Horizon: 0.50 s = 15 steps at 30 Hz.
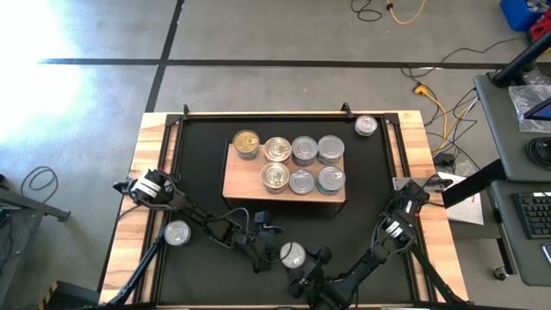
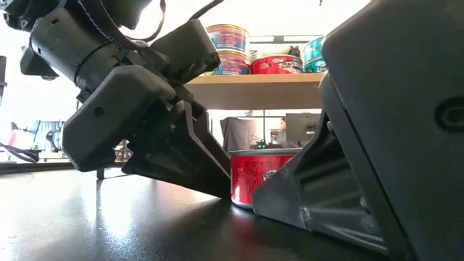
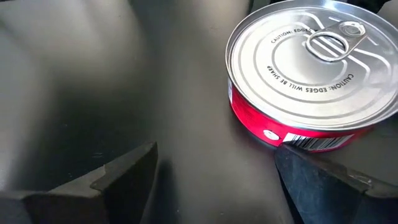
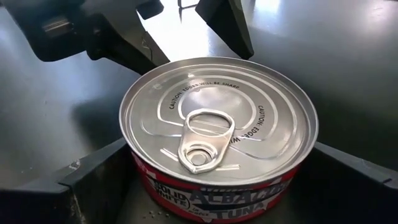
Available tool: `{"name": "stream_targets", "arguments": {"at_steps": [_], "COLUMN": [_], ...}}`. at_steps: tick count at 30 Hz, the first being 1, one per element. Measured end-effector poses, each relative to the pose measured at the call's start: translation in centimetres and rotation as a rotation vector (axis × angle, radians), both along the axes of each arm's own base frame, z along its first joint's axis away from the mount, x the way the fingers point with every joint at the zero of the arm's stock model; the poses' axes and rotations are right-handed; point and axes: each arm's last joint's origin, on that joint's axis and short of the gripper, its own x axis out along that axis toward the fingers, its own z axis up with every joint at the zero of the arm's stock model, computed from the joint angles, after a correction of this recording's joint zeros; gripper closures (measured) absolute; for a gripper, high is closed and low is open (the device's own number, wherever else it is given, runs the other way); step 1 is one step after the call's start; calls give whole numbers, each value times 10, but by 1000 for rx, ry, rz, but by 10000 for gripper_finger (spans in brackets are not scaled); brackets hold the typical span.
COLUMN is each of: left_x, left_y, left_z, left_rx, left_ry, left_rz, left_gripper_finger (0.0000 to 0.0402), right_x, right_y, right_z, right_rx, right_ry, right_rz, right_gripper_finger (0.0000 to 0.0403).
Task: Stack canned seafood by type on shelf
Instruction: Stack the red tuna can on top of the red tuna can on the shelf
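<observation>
Both arms are down low at the near edge of the black mat (image 1: 198, 185), converging on one red-labelled tin (image 1: 293, 254) with a silver pull-tab lid. The right claw (image 4: 217, 186) stands wide, its fingers either side of that tin, whose label reads albacore tuna; whether the pads touch it cannot be told. The left claw (image 3: 214, 174) is spread too, holding nothing, the same tin just beside one finger. On the table's middle sits the shelf (image 1: 237, 185), a pale wood board carrying seven tins, a gold-lidded one (image 1: 246, 143) at its far left corner. Another tin (image 1: 176, 232) lies near the left arm, and one more (image 1: 366, 126) sits at the far right corner.
</observation>
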Motion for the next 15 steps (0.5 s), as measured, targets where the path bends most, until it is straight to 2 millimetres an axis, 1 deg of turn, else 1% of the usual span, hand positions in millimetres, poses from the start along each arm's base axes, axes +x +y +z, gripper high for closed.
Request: {"name": "stream_targets", "arguments": {"at_steps": [6,11,15], "left_x": [0,-1,-1], "left_y": [-4,-6,-7], "left_z": [1,2,2], "left_rx": [-6,4,4], "left_ry": [3,3,4], "left_rz": [-43,-51,-53], "left_gripper_finger": [84,84,84], "right_x": [1,1,1], "right_y": [0,0,0], "right_z": [0,0,0], "right_rx": [4,8,11], "right_ry": [3,-3,-6], "right_rz": [1,2,1], "right_gripper_finger": [3,26,27]}}
